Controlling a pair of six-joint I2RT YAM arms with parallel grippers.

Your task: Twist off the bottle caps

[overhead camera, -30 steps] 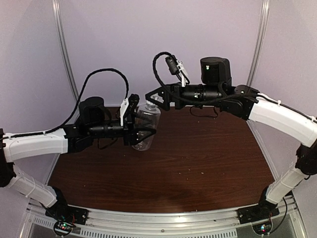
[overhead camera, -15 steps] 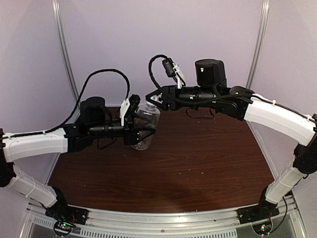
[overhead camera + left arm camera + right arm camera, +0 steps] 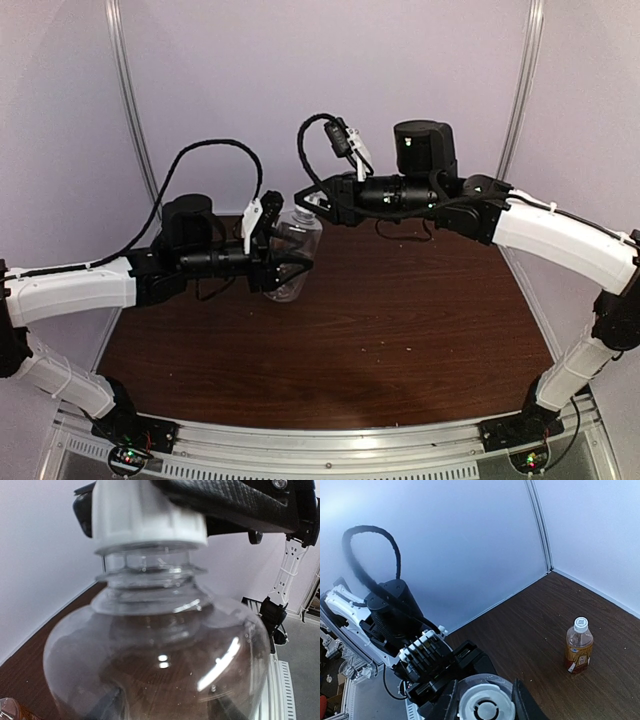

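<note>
The clear bottle (image 3: 155,680) is cut off below; the amber bottle (image 3: 578,647) has an illegible label (image 3: 577,662).

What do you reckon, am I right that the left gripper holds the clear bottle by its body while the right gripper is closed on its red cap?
Not quite: the cap is white, not red, as the left wrist view shows. The rest holds: the left gripper holds the clear bottle by its body while the right gripper is closed on the cap.

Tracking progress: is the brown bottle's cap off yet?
No, the white cap sits on the brown bottle, which stands upright on the table.
</note>
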